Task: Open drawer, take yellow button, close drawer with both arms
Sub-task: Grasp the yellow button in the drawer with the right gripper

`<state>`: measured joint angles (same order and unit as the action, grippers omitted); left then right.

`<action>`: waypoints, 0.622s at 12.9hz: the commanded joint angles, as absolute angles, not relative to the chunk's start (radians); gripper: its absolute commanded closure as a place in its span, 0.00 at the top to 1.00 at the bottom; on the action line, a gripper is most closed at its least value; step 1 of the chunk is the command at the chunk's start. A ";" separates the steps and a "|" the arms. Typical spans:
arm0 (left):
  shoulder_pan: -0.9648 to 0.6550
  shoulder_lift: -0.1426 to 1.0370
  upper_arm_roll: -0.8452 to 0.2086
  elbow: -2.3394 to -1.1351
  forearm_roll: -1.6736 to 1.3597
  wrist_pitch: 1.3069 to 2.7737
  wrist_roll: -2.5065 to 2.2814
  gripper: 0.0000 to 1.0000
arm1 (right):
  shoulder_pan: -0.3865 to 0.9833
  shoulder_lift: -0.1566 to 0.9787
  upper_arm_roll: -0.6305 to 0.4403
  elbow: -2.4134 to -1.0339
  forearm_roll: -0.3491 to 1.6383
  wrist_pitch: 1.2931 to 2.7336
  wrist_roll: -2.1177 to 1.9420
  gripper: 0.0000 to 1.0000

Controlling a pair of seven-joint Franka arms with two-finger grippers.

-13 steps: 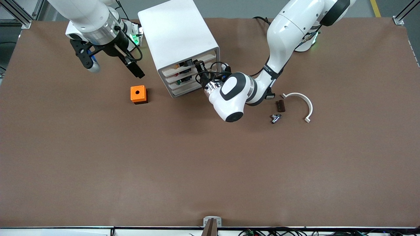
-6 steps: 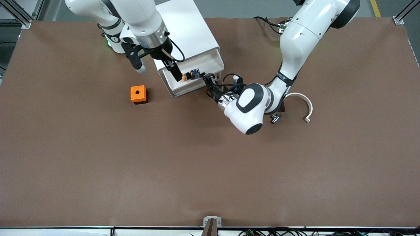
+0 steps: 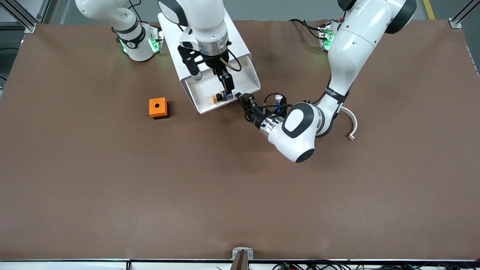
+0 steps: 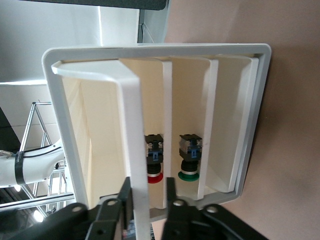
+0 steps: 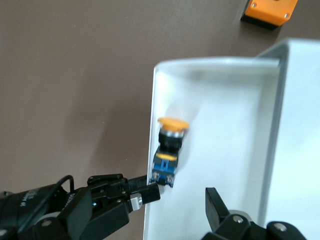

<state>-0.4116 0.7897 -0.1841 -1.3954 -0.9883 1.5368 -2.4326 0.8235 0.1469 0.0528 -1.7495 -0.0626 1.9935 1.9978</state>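
The drawer (image 3: 225, 92) is pulled out of the cabinet (image 3: 204, 33), and the left gripper (image 3: 244, 98) has its fingers opening around the drawer's front lip. The button (image 3: 221, 97) lies inside by that front wall, around 3 o'clock from the orange box (image 3: 158, 108) on the table (image 3: 240, 187). The right gripper (image 3: 212, 78) hovers over the drawer, fingers spread apart and, as far as I can tell, holding nothing.
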 commanded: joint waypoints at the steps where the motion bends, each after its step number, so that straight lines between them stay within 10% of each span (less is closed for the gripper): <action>1: -0.400 0.792 -0.183 -1.368 -0.979 1.528 -2.427 0.89 | 0.874 0.186 0.041 -1.747 -0.135 2.017 2.091 1.00; 8: -0.272 0.772 -0.186 -1.289 -0.752 1.509 -2.373 0.99 | 0.911 0.206 0.040 -1.809 -0.296 2.037 2.145 1.00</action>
<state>-0.2949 0.7871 -0.1794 -1.3027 -0.8313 1.5255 -2.4118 0.8980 0.2176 0.0519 -1.7924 -0.2481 2.0287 2.1148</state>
